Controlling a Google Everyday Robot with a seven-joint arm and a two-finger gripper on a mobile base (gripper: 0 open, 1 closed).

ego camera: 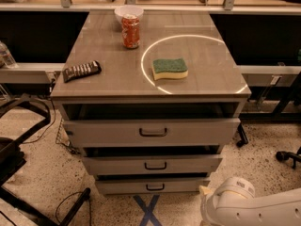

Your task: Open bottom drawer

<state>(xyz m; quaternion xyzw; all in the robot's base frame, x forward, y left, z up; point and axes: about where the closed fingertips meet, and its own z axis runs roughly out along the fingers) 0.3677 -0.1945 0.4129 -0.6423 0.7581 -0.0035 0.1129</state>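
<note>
The bottom drawer is the lowest and narrowest of three grey-beige drawer fronts, with a small dark bar handle. It stands slightly out from the cabinet, with a dark gap above it. The mid-sized drawer and the tall top drawer above it also stand slightly out. A white rounded link of my arm shows at the lower right, just right of the bottom drawer's front. My gripper is partly in view at the lower right.
On the cabinet top lie a green and yellow sponge, a red can, a white bowl and a dark snack bar. A blue X marks the floor. Black chair legs stand at left.
</note>
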